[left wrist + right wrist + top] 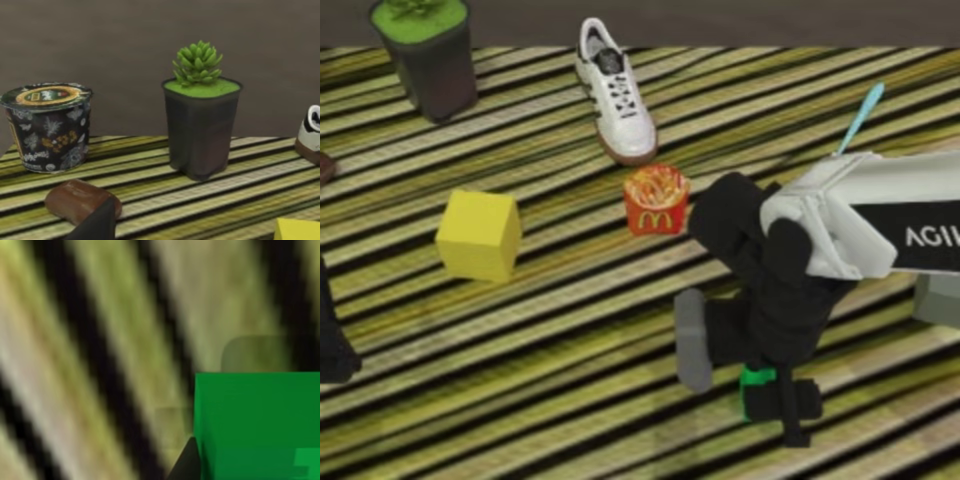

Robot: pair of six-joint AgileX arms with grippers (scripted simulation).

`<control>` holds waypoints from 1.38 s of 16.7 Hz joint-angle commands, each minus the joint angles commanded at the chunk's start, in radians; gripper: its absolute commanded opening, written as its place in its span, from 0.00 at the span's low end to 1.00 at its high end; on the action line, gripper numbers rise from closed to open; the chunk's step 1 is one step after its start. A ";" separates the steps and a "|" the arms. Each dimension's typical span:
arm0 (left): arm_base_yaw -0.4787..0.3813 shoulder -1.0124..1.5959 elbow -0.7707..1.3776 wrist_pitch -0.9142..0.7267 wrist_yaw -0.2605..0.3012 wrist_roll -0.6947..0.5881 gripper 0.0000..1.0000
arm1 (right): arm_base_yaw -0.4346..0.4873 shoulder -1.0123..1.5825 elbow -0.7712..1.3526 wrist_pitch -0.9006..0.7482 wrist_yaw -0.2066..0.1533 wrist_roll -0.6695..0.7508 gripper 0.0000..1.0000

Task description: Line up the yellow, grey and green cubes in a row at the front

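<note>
The green cube [756, 379] is low over the table near the front right, with my right gripper [772, 395] shut on it. In the right wrist view the green cube [257, 425] fills the corner and one dark finger [186, 464] presses against its side. The grey cube [693, 340] rests to the right of that gripper, partly hidden by the arm. Far to the left, the yellow cube [478, 235] stands alone; its corner [299, 230] shows in the left wrist view. My left gripper [330, 345] is parked at the table's left edge, open and holding nothing.
A red fries carton [656, 201] stands mid-table beside my right arm. Behind it lies a white shoe [614, 90]. A dark pot with a green plant [424, 55] is at the back left. A printed cup [47, 127] and a brown object [80, 200] sit near the left arm.
</note>
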 joint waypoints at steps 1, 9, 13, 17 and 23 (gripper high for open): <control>0.000 0.000 0.000 0.000 0.000 0.000 1.00 | 0.000 0.000 0.000 0.000 0.000 0.000 0.75; 0.000 0.000 0.000 0.000 0.000 0.000 1.00 | 0.000 0.000 0.000 0.000 0.000 0.000 1.00; 0.000 0.000 0.000 0.000 0.000 0.000 1.00 | -0.002 -0.001 0.000 0.000 0.000 0.000 1.00; 0.000 0.000 0.000 0.000 0.000 0.000 1.00 | 0.001 -0.028 0.052 -0.077 0.000 -0.004 1.00; 0.000 0.000 0.000 0.000 0.000 0.000 1.00 | 0.003 -0.106 0.158 -0.264 -0.001 -0.007 1.00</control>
